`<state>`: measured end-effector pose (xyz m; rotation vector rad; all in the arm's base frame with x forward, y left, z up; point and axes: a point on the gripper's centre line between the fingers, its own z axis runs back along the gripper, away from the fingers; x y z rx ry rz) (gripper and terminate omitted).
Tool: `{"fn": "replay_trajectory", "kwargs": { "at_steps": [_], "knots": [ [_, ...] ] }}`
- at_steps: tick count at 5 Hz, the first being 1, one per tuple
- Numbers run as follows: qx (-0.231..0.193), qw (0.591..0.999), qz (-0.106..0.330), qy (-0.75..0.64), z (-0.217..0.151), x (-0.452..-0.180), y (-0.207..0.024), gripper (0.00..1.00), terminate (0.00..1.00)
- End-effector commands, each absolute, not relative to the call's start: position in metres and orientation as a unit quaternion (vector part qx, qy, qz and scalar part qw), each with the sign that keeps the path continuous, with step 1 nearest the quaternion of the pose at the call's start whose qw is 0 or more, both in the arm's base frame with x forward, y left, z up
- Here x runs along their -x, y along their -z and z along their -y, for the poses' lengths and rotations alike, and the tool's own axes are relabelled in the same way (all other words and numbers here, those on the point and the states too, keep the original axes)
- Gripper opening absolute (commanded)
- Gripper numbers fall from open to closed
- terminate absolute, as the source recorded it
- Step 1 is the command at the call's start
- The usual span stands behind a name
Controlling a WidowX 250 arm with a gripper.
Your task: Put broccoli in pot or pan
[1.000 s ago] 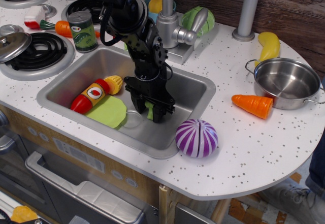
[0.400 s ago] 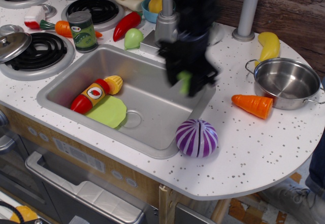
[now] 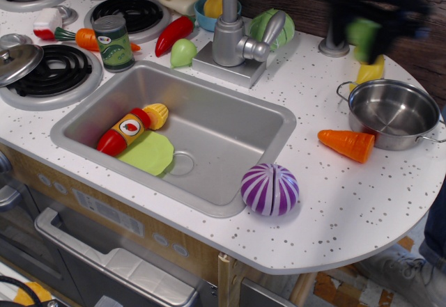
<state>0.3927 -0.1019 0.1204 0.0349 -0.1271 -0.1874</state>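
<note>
Steel pot (image 3: pixel 394 113) sits on the right of my counter with nothing in it that I can see, an orange carrot (image 3: pixel 348 144) just beside its left rim and a yellow toy (image 3: pixel 368 65) behind it. My sink (image 3: pixel 230 129) holds a red and yellow bottle (image 3: pixel 132 127) and a flat light-green piece (image 3: pixel 148 153); a purple onion (image 3: pixel 270 189) rests on the counter at its near right corner. My gripper (image 3: pixel 366 11) is a dark blur up above the pot's far side, closed on the broccoli (image 3: pixel 363 33), which shows only as a smeared light-green patch between the jaws, held in the air.
</note>
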Motion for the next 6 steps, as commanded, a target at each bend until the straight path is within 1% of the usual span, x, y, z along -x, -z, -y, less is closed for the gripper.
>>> {"fn": "replay_trajectory", "kwargs": {
  "at_steps": [1, 2, 3, 5, 6],
  "knots": [
    [0.012, 0.991, 0.1, 0.085, 0.134, -0.427, -0.123, 0.0, 0.0],
    [0.014, 0.989, 0.113, 0.092, 0.13, -0.433, -0.106, 0.0, 0.0],
    [0.031, 0.987, 0.123, 0.102, 0.124, -0.435, -0.102, 1.0, 0.0],
    [0.031, 0.987, 0.123, 0.102, 0.124, -0.435, -0.102, 1.0, 0.0],
    [0.031, 0.987, 0.123, 0.102, 0.124, -0.435, -0.102, 1.0, 1.0]
  ]
}}
